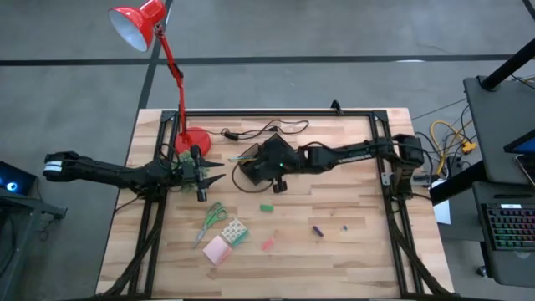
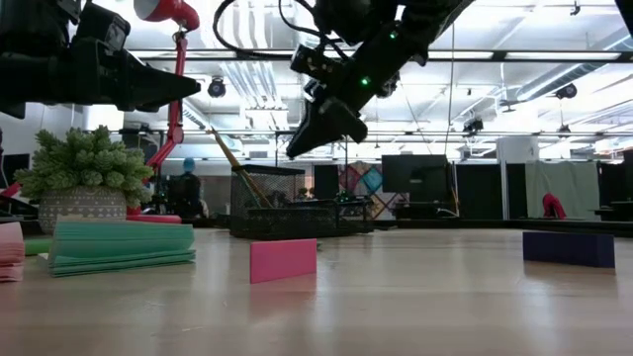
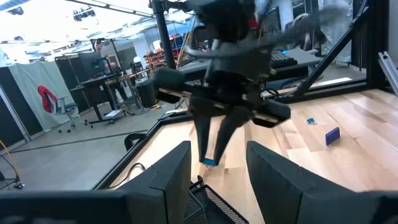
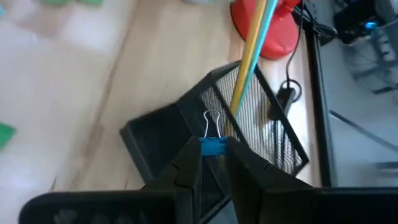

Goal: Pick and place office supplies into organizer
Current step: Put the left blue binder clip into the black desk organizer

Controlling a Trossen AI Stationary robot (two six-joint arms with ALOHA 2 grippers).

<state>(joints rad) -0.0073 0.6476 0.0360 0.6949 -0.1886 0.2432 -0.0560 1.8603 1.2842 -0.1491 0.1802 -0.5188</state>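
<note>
Closest to the low camera, a pink block (image 2: 283, 259) stands on edge on the worktop (image 1: 359, 251), with a green stack (image 2: 121, 247) beside it and a dark purple piece (image 2: 568, 247) farther off; what these pieces are is hard to make out from this height.

From above, the red desk lamp (image 1: 150, 33) reaches off the worktop's far edge. The right arm partly covers the organizer (image 4: 186, 134), a black mesh box near the lamp's base; a yellow pencil (image 4: 249, 56) and a teal one lean out of its tall compartment, while the low compartment's contents cannot be made out.

Right pincer (image 4: 213, 163) hangs just above the organizer, clamped on a small blue binder clip (image 4: 213, 144). Left pincer (image 1: 219, 173) waits beside the lamp base, fingers parted and holding nothing.

Green-handled scissors (image 1: 211, 219), a patterned block (image 1: 235, 231), a pink sticky-note pad (image 1: 216, 250) and tiny green (image 1: 266, 207), red (image 1: 268, 244) and purple bits lie loose, well apart from the organizer.
</note>
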